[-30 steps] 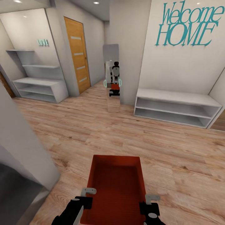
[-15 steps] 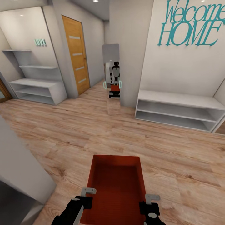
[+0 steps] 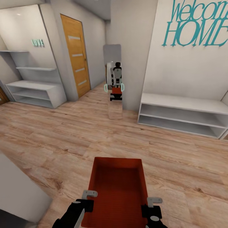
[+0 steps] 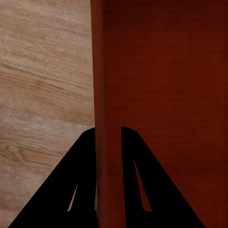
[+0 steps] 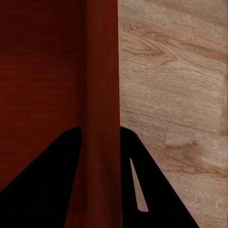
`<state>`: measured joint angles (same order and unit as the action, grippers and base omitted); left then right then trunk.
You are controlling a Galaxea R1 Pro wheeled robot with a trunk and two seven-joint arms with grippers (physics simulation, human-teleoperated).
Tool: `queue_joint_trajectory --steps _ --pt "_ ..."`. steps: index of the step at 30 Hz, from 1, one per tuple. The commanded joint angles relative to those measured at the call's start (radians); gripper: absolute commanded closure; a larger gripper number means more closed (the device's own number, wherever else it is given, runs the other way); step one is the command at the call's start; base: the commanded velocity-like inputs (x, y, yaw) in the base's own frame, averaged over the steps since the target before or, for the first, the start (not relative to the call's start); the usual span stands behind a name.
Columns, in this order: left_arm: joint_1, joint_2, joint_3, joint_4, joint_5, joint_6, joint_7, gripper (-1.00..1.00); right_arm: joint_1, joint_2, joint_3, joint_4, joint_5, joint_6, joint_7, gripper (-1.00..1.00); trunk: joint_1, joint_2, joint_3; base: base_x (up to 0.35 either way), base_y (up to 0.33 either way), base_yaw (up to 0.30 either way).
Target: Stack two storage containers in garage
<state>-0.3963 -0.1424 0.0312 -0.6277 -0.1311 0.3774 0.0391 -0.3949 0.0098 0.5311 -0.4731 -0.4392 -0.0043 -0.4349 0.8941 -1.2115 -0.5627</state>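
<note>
while one orange-red storage container (image 3: pixel 118 186) hung low in front of the robot, carried over the light wood-plank floor (image 3: pixel 63 133), the task stood at its hauling stage. the left gripper (image 4: pixel 108 142) was clamped on the container's left wall, one dark finger on either side of the rim, and the right gripper (image 5: pixel 100 137) was clamped the same way on the right wall; in the head view both sat about midway along the sides of the bin, which was empty inside. no dark concrete and no red car showed, so this bin had most likely not yet reached the garage, and neither the setting-down nor the stacking was done. where the second bin was could not be told.

beyond the bin the planks ran to a tall mirror (image 3: pixel 113 80) on a wall end, with the robot and its red load reflected small in it. to the right of the mirror stood a low white shelf unit (image 3: pixel 183 115) under teal "welcome home" lettering (image 3: pixel 198 23); to the left were a wooden door (image 3: pixel 75 53) and another white shelf unit (image 3: pixel 33 90). a pale wall corner (image 3: pixel 19 190) filled the near left.

compared with the earlier frames the whole view had slid: the lettering and right shelf had drifted rightward, the left shelf leftward, and the near wall corner had shrunk toward the edge, which read as the robot moving. the bin and both grippers had kept the same place in the head view.
</note>
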Motion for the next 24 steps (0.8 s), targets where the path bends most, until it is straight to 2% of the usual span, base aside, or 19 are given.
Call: queue_joint_trajectory --steps 1,24 --pt "0.001 0.000 -0.010 0.020 -0.008 0.005 0.005 1.00 -0.002 -0.001 0.003 -0.016 -0.004 0.000 -0.007 1.00 0.001 -0.001 -0.001 0.322 0.000 0.000" --pt "0.001 0.000 -0.010 0.020 -0.007 0.005 0.005 1.00 -0.002 -0.001 0.001 -0.016 -0.004 0.001 -0.008 1.00 0.001 -0.001 -0.001 0.322 0.000 0.006"
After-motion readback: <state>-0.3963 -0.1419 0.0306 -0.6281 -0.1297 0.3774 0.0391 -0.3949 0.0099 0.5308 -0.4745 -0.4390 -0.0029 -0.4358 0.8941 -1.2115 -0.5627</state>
